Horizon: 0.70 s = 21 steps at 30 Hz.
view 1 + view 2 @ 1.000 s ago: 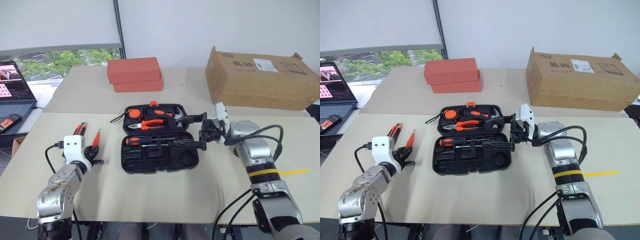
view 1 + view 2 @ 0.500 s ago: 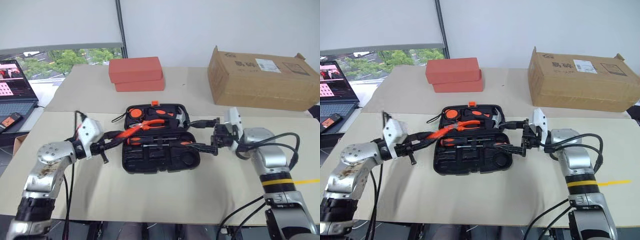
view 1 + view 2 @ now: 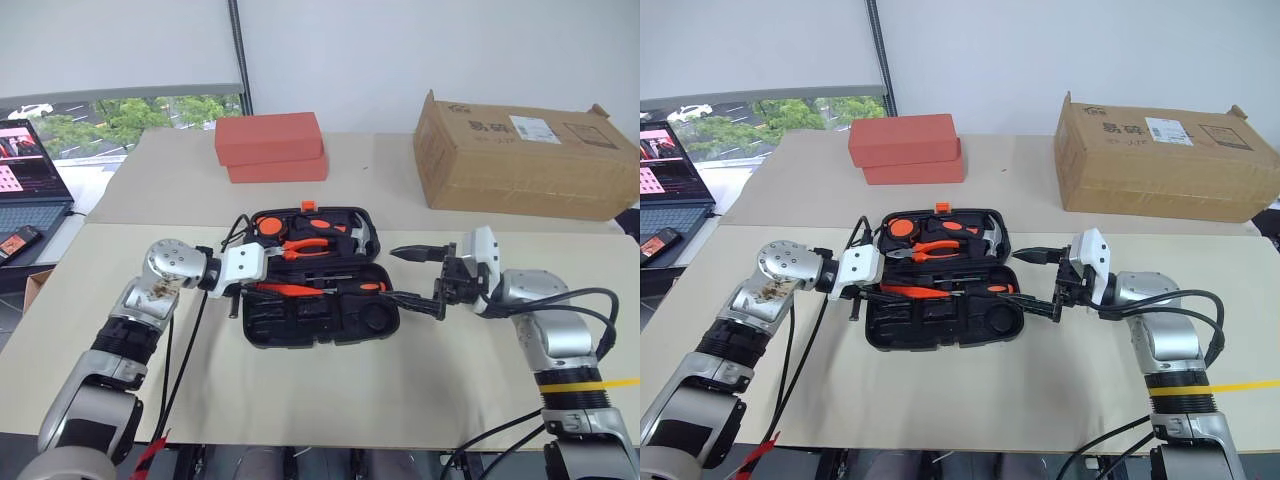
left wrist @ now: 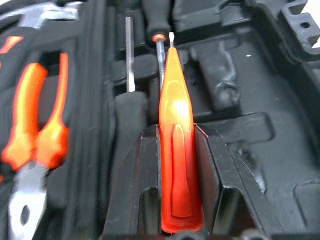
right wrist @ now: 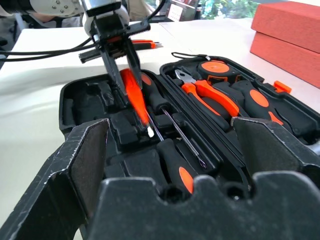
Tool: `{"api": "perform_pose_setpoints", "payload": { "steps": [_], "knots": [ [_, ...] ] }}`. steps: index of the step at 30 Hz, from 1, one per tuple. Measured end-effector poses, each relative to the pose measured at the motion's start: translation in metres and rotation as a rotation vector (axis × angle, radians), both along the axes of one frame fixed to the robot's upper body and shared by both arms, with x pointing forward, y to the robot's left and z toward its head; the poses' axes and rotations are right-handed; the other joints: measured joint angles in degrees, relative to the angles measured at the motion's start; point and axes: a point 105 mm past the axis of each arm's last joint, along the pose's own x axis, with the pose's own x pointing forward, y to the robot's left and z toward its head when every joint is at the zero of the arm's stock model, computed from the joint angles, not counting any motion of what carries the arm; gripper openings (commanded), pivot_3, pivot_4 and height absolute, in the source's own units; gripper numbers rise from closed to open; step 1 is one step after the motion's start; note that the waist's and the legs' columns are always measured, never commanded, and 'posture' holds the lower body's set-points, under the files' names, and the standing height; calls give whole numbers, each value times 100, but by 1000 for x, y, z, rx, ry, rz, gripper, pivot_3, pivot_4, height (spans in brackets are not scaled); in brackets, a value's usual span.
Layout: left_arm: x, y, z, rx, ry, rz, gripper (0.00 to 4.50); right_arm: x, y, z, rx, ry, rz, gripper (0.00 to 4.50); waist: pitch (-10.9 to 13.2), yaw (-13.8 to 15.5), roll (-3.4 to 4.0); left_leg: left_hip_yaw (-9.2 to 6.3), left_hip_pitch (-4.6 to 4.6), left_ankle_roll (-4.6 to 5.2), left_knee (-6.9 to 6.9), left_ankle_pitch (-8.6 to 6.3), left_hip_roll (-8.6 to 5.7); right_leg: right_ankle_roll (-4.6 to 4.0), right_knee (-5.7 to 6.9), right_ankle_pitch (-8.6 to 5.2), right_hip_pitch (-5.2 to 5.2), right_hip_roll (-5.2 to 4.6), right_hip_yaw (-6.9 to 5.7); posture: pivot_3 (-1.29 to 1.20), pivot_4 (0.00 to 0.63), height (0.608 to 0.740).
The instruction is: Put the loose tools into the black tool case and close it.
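Left gripper [image 5: 125, 75] is clamped on the slim all-red pen-like tool [image 4: 176, 165], holding it tip-first above the front half of the open black tool case [image 3: 300, 325], over the recesses near a screwdriver [image 5: 172, 127] already seated there. The case lies at mid-table [image 3: 300, 390], with orange-handled pliers [image 3: 305, 245] in its rear half. Right gripper [image 3: 420, 275] hangs just off the case's right edge, jaws spread wide, holding nothing.

One open tool case [image 3: 318, 320], two red-orange boxes [image 3: 270, 147] (stacked), one cardboard box [image 3: 520, 155], one laptop [image 3: 28, 195].
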Motion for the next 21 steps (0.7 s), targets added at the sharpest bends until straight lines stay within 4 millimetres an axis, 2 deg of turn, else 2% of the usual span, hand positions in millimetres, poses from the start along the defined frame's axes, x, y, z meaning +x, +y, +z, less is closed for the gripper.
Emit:
{"api": "perform_pose_setpoints", "payload": {
  "steps": [11, 21],
  "knots": [
    [-1, 2, -4, 27, 30, 12, 473, 0, -1, -1, 1, -2, -17, 4500, 0, -2, 0, -2, 10, 12, 1, -7, 0, 2, 7, -1, 7, 0, 3, 0, 150, 711],
    [-3, 13, -8, 55, 52, 62, 473, 0, 0, 0, -1, -6, -13, 4500, 0, -26, 0, -2, 19, 13, 1, -7, 0, 3, 16, -2, 10, 0, 8, 0, 150, 711]
  ]
}}
